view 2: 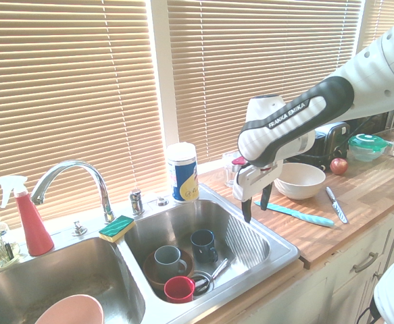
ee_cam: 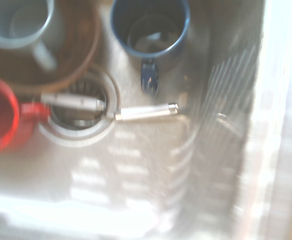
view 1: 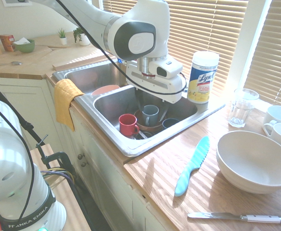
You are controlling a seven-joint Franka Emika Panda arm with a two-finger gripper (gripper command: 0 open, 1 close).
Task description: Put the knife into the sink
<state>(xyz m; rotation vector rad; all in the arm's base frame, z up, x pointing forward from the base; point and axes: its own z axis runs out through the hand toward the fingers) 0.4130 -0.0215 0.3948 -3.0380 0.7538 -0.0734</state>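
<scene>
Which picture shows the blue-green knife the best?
The first exterior view is best: the knife lies whole and close on the wooden counter, with its wavy edge showing, beside the white bowl. The second exterior view shows it small and far off, partly behind the gripper. The wrist view shows only the sink, no knife.

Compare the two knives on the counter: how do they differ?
The turquoise knife is one colour from blade to handle; the silver knife has a metal blade and a white handle. The turquoise knife is broader with a wavy edge; the silver knife is slim. The turquoise knife lies nearer the sink; the silver knife lies at the counter's front edge. Both lie flat on the wooden counter, untouched by the gripper.
</scene>
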